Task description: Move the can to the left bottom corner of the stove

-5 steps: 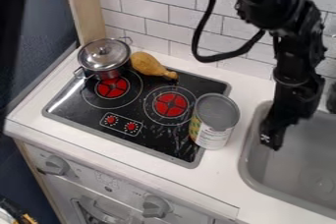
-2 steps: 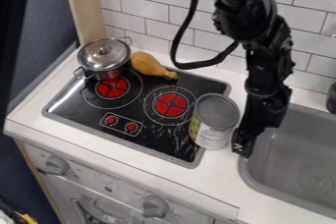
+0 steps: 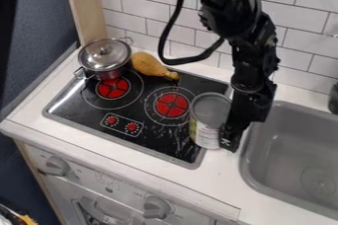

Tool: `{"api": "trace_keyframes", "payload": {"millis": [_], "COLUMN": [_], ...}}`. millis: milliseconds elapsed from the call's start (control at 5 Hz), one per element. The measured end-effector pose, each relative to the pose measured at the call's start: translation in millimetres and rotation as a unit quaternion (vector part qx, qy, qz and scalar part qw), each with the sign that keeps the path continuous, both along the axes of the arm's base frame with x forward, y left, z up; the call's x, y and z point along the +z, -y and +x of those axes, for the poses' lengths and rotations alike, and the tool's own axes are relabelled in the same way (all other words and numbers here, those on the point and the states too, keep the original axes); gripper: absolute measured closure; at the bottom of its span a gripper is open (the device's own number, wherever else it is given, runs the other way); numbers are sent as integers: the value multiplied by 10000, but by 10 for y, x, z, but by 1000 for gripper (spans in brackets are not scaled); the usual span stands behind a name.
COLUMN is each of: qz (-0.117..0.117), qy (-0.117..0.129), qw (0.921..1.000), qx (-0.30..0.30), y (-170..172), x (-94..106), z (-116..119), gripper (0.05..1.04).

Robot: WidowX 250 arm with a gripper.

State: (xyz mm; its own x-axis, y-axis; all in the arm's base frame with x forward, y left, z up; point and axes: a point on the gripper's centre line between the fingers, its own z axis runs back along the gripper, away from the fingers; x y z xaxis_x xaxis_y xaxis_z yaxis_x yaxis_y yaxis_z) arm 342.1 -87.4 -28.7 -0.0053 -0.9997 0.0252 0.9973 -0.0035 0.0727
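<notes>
Labelled tin can (image 3: pixel 202 131) stands upright at the right edge of the black cooktop (image 3: pixel 158 145), toward its front, over the metal rim next to the white counter (image 3: pixel 211 184). Black gripper (image 3: pixel 229 139) points down at the can's right side, low on the wall, between can and sink (image 3: pixel 290 145); contact looks likely, but this angle does not settle it. Released or clenched: cannot tell. No grasp on the can can be confirmed. Goal, the front left corner of the cooktop, lies across the surface, past the dial panel (image 3: pixel 121 124); transfer judged still to do. Handling estimate: stiff metal body, no give expected under a push, some slip likely on the smooth wall; paper label may add a little grip. Weight unknown: a full can would resist and drag, an empty one would skate or tip easily. Best contact, in my judgement, is low on the right wall for a steady leftward slide; if lifting instead, a pinch across the body below the grey lid (image 3: pixel 211 107), provided the gripper spans that broad width. Risks: a high push topples it, the raised rim may catch the base, and too far back a path brings it toward the steel pot (image 3: pixel 105 56)
</notes>
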Motion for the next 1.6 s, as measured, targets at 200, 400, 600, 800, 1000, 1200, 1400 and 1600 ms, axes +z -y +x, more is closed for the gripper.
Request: {"api": "trace_keyframes", "payload": {"millis": [200,400,600,800,1000,1200,1400,1600], "qz": [128,247,282,317,469,603,650,703], "qy": [136,95,82,60,-55,-69,-92,-152], "qw": [9997,9993,9986,9977,9965,9937,9919,9880], "qx": [158,253,441,598,695,937,1086,1366], "y": [-122,-228,-383,-535,-699,-971,-1137,-1373], "x": [118,133,116,113,122,125,124,79], "z": [9,9,14,23,4,5,-9,-93], "gripper": [83,83,83,83,83,83,83,83]}}
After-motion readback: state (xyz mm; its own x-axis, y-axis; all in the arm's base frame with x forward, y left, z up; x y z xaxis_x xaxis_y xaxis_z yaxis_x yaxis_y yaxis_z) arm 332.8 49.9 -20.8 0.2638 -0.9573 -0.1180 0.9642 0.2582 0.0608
